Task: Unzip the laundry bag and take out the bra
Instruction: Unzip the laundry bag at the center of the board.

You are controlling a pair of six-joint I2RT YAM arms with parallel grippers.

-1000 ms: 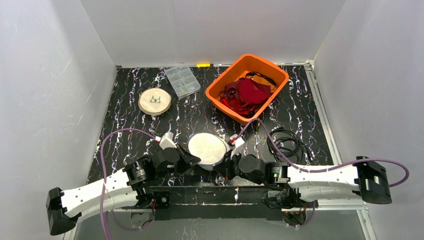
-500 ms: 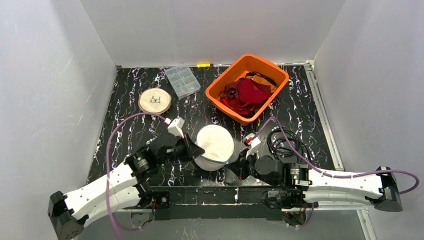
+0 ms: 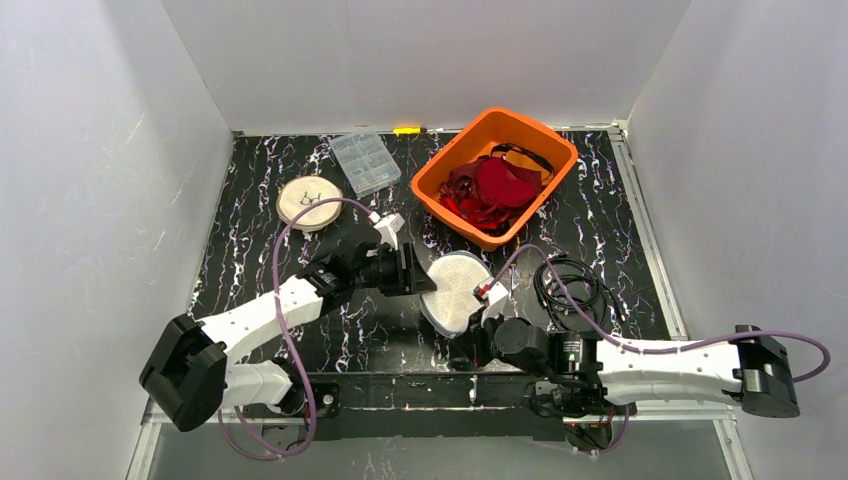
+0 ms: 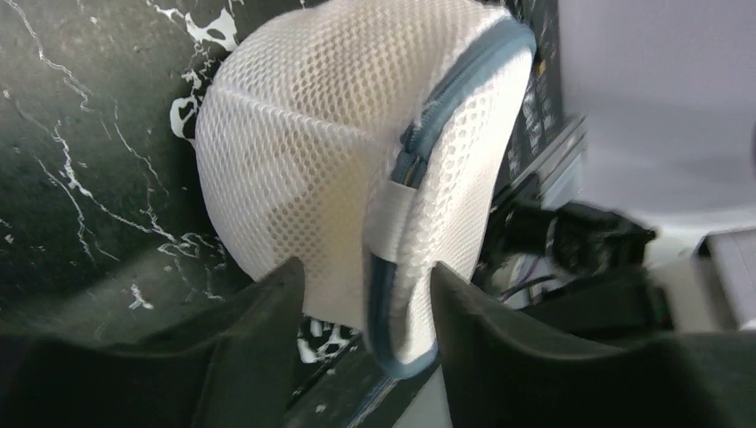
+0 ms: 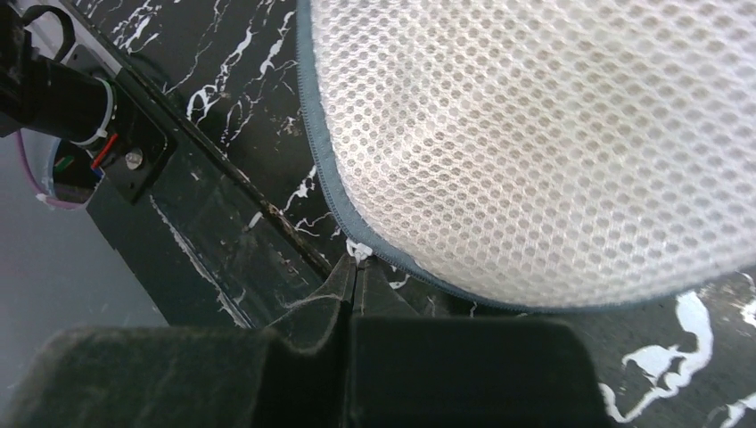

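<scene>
Black white-veined marble tabletop [image 3: 620, 200] fills the floor of a white-walled booth. At its far side stands an orange plastic basket [image 3: 450, 215] heaped with red garments. Nearer the arms, the round white mesh laundry bag [image 3: 458, 290] is tilted up on edge between both grippers. The left gripper [image 4: 364, 267] has its jaws apart, with the bag's grey-blue trimmed rim between them. The right gripper [image 5: 357, 272] is pinched closed on a small white tab [image 5: 357, 249] at the bag's lower edge.
</scene>
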